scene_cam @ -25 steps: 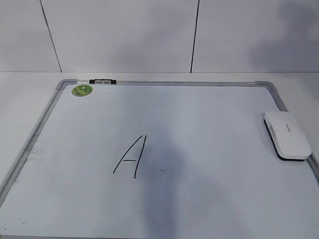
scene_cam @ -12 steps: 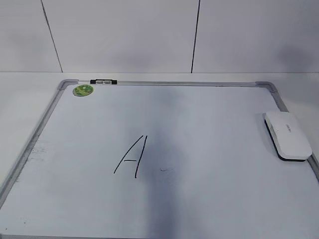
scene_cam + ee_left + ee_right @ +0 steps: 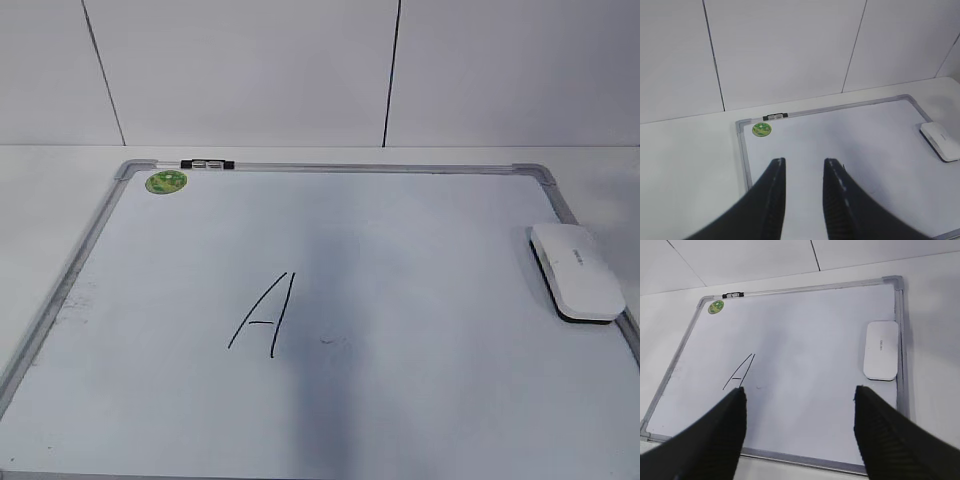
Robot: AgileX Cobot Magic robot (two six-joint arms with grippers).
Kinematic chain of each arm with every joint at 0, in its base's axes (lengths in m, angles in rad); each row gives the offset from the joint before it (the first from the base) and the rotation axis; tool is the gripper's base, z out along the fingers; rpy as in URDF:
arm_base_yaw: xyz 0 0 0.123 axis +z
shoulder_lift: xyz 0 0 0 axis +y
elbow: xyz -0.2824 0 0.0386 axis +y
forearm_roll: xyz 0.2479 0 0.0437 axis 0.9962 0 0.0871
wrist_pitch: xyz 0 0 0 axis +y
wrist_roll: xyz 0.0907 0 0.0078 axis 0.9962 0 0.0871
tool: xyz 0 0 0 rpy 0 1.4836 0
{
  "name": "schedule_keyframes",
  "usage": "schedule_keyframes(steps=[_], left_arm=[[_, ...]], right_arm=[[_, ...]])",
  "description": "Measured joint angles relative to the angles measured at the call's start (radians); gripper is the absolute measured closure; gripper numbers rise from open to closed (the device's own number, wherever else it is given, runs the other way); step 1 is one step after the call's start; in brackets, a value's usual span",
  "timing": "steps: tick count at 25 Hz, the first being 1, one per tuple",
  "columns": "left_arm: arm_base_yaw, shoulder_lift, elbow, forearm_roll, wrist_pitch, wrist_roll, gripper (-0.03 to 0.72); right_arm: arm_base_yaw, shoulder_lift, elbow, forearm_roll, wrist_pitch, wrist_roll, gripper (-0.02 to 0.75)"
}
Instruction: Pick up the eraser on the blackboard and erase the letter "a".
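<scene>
The blackboard [image 3: 420,250], white with a grey frame, lies flat on the table. The white eraser [image 3: 577,270] rests on its right edge, apart from both grippers. No clear lowercase "a" shows. Only a tiny faint mark [image 3: 328,341] sits right of the capital "A" [image 3: 262,315]. My left gripper [image 3: 804,161] is open and empty above the board's left part; the eraser [image 3: 940,141] is far to its right. My right gripper [image 3: 800,389] is open wide and empty above the board's near edge, with the eraser [image 3: 881,350] ahead of its right finger. Neither gripper shows in the exterior view.
A green round sticker [image 3: 166,181] sits in the board's far left corner. A black and silver clip [image 3: 206,163] is on the far frame. A white tiled wall rises behind the table. A dark shadow falls across the board's middle.
The shadows on the wall and board have faded and narrowed. The eraser and the marks on the board have not moved.
</scene>
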Motion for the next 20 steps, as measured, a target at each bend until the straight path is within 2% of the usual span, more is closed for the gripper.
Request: schedule_keyframes(steps=[4, 9, 20], left_arm=[[-0.020, -0.093, 0.075, -0.009, 0.000, 0.000, 0.487], [-0.055, -0.225, 0.252, 0.006, 0.002, 0.000, 0.487], [-0.059, -0.495, 0.591, 0.045, 0.004, 0.000, 0.487]], right_arm=[[0.000, -0.098, 0.049, -0.002, 0.002, 0.000, 0.198], [0.000, -0.205, 0.129, -0.002, 0.002, -0.004, 0.198], [0.000, -0.386, 0.372, -0.056, 0.004, -0.016, 0.198]])
